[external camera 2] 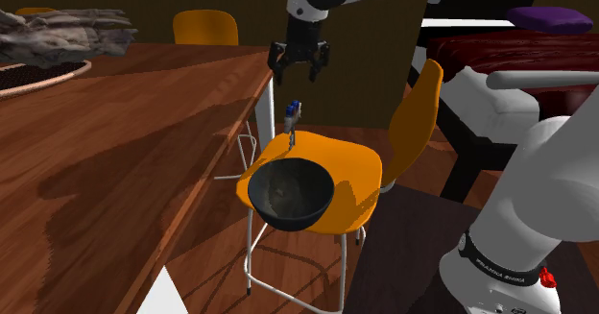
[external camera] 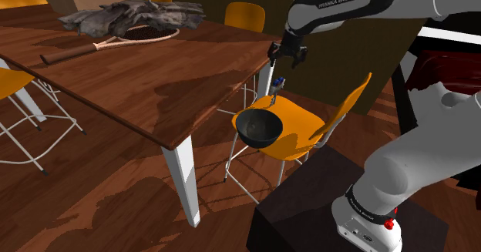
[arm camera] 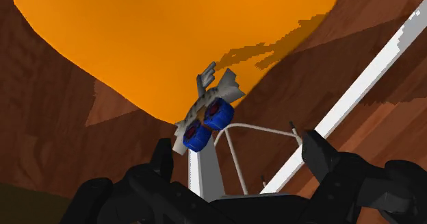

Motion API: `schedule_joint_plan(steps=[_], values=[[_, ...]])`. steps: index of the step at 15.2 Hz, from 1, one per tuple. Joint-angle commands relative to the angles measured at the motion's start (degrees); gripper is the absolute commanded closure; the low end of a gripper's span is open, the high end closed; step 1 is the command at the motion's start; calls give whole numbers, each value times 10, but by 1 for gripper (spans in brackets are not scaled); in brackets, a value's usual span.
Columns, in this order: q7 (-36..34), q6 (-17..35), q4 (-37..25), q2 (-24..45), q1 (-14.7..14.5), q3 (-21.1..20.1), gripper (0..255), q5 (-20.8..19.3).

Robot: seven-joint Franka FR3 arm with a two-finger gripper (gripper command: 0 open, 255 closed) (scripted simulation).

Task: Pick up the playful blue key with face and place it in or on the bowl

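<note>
- Step: approach. Gripper point(external camera: 287, 58) wide open, empty, above the key point(external camera: 277, 85).
- Key stands upright on the orange chair point(external camera: 302, 119), near the bowl point(external camera: 258, 139).
- Next, you descend straight and close on its blue head.

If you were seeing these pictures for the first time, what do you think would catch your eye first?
The bright orange chair beside the wooden table stands out, with a dark bowl resting on its seat. At the seat's edge near the table a small grey key with a blue head stands almost upright, and the black tool hangs open just above it, not touching it.
</note>
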State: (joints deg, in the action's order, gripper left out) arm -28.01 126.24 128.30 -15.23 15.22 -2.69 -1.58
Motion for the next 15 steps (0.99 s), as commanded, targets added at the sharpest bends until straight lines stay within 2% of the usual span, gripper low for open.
schedule_joint_plan(steps=[1, 8, 15], values=[[-28, 20, -11, 33, 13, 3, 0, -8], [-118, 76, -54, 138, 50, 26, 0, -33], [-123, 119, -46, 172, 52, 28, 0, -36]])
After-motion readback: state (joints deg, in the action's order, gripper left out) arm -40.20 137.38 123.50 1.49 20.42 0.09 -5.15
